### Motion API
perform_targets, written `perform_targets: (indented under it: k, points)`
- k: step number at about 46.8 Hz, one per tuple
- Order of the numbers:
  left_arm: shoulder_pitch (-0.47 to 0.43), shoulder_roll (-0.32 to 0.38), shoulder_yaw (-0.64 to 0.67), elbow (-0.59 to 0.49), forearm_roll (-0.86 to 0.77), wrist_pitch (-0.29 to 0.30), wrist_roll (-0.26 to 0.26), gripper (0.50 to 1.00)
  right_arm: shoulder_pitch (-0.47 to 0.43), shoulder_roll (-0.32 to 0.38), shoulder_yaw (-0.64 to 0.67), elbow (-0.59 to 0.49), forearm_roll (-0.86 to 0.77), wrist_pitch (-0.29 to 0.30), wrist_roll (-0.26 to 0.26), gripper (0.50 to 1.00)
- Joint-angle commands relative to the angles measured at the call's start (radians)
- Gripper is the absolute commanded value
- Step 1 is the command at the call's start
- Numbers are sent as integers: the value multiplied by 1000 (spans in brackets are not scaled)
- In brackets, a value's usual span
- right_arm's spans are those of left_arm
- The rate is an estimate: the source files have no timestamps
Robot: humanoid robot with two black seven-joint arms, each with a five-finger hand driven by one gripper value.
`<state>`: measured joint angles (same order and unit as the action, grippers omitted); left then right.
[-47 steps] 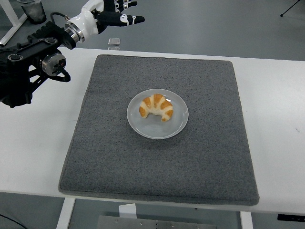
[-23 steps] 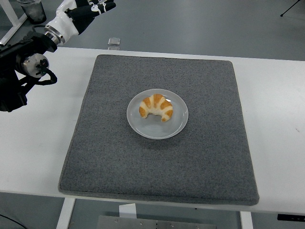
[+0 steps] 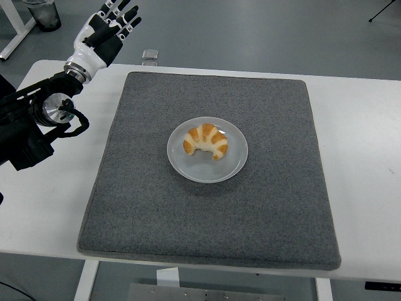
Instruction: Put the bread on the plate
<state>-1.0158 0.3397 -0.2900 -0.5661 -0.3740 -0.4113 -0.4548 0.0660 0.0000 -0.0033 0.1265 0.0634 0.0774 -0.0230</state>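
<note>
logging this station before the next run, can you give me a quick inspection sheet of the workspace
surface: white table with a grey mat covering most of it, lying flat
job's things: bread, a croissant, lies on the plate; the plate sits near the middle of the mat
clutter: nothing seen on the table or mat
hands: left hand raised at the far left corner of the table, fingers spread, holding nothing; right hand not in view
cables: a black cable loops at the left arm's joint
surroundings: grey floor; a small square object on the floor beyond the far edge; a dark container at top left
</note>
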Motion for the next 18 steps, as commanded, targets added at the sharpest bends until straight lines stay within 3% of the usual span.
perform_targets:
  k: [1, 18]
  points:
    - [19, -21, 0, 0, 0, 0, -1, 994, 0, 0, 0, 1, 1, 1, 0, 954]
    - [62, -27, 0, 2, 3, 2, -1, 994, 0, 0, 3, 7, 3, -8, 0, 954]
